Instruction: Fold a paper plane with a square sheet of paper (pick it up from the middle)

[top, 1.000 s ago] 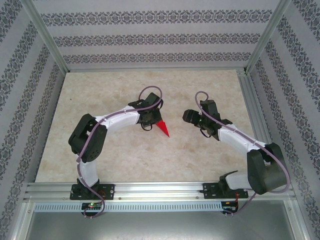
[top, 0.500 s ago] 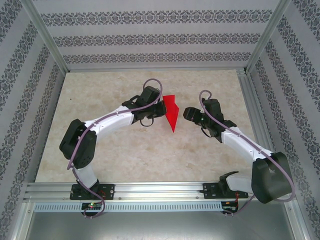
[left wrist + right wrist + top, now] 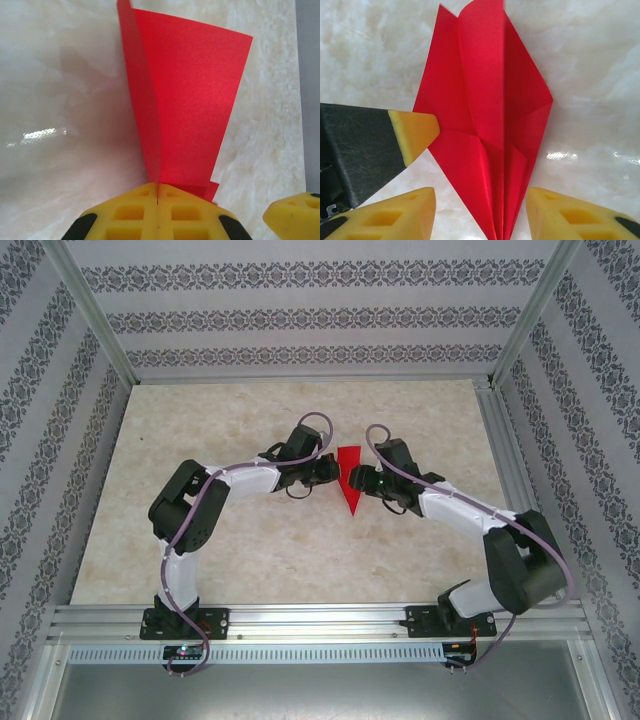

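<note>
Pinching the paper plane [image 3: 190, 100] by its lower folded edge, the left gripper [image 3: 157, 192] has its yellow fingers pressed flat together. The red sheet rises straight out of the seam between them and fans out ahead of the tips. That grip probably serves to hold the plane clear of the table [image 3: 200, 420], with its layers standing on edge, so the other arm can reach a crease.

The right gripper [image 3: 481, 200] faces it from the opposite side with its fingers spread. The plane's narrowing, pleated end runs back between them toward the palm. Neither pad looks clamped, though the right-hand one sits just beside the paper and I cannot tell whether it touches. My guess is that this arm is lining up to take or press the keel while the left one steadies it. One left fingertip [image 3: 415, 132] shows just beyond the right gripper's left finger, against the paper's edge.

Several things are hard to read:
- The strip of paper inside the left jaws is hidden.
- The pointed end is cut off at the bottom of the right wrist view.
- The top corner is cut off in the left wrist view.
- From overhead both sets of fingers are too small and too covered by wrists and cable to judge.
- How high the plane hangs over the table cannot be told.
</note>
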